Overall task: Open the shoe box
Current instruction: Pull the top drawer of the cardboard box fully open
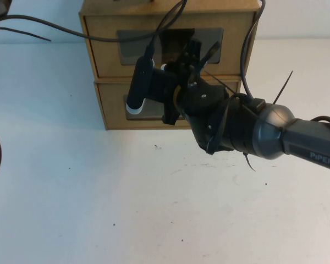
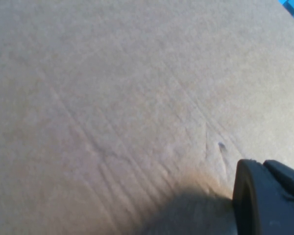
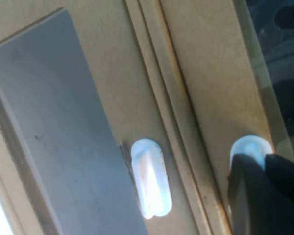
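At the back of the white table (image 1: 71,209), the two stacked brown cardboard drawer-style shoe boxes (image 1: 107,33) appear shut. The right gripper (image 1: 193,55) is pressed up to their fronts and laid over a white oval pull tab (image 3: 250,144). Whether it is clamped on the tab cannot be told. The left gripper (image 2: 267,196) is at the cardboard on top of the boxes, its state likewise not to be told. Grasping is judged the step in hand. Next, a straight pull toward the robot is called for.

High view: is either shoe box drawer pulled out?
No: upper drawer and lower drawer sit flush and closed; the right hand is at their fronts, the left hand is over plain cardboard.
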### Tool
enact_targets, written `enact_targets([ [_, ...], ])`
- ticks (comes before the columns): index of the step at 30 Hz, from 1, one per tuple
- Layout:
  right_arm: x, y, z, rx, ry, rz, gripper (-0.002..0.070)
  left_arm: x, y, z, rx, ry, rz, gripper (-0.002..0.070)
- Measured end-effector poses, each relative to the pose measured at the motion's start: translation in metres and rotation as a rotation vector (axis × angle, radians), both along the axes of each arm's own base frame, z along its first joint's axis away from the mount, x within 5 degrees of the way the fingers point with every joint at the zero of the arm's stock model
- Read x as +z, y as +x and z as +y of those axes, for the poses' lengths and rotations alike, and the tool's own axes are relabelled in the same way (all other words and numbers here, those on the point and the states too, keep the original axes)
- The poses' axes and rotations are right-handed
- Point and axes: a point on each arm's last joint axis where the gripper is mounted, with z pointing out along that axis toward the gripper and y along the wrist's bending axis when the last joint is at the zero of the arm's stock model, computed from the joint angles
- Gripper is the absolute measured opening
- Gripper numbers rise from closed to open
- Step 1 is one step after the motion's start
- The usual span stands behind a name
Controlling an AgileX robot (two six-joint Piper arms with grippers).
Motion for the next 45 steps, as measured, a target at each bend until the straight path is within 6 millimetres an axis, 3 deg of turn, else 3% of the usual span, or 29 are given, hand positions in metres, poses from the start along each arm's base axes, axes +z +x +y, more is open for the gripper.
enact_targets([
  [18,-0.004,0.002,0.000,0.000,-0.042,-0.016,0.0046,0.000,0.000,0.000,0.000,0.000,0.000,-0.0004],
  [33,-0.007,0.003,0.000,0.004,-0.100,-0.020,0.0008,0.000,0.000,0.000,0.003,-0.003,0.004,-0.0004],
  [45,-0.006,-0.011,0.002,-0.032,-0.166,0.004,0.0008,0.000,-0.001,0.000,0.014,-0.017,0.036,-0.0004],
])
